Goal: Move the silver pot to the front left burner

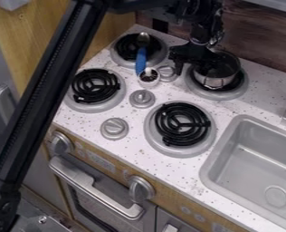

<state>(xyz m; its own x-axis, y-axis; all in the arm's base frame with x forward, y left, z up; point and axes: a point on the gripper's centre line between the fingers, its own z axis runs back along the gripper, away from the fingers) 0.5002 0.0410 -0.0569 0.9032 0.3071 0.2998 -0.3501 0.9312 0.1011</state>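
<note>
Oven handle [94, 186] lies nearest, below the front of the table [169, 171]. Sink [213, 165] at the near right.

Near right burner [180, 123]: black coil on a grey dish. It lies roughly between the sink and the target. Near left burner [97, 85]: the target, coil in view; the pot is not on it. A knob [142, 98] stands between this burner and the far right one.

Silver pot [216, 82]: upright on the far right burner [231, 93]. Gripper [195, 63] is at the pot's left side, close against or over the rim. Whether the jaws are apart, together or clamped on the rim, I cannot tell.

Far left burner [120, 55]: blue-handled spoon [141, 60] lies across it, handle toward the near side.

Step in hand, as judged: taking hold of the pot, or the start of the lift. Next move calls for a sure grip on the rim, a level lift off the coil, then a carry left and nearer, high enough to pass over the knobs. Lowering should centre the base on the target coil before release. Likely faults: a tilt from the one-sided hold, or a brush against the spoon handle.
</note>
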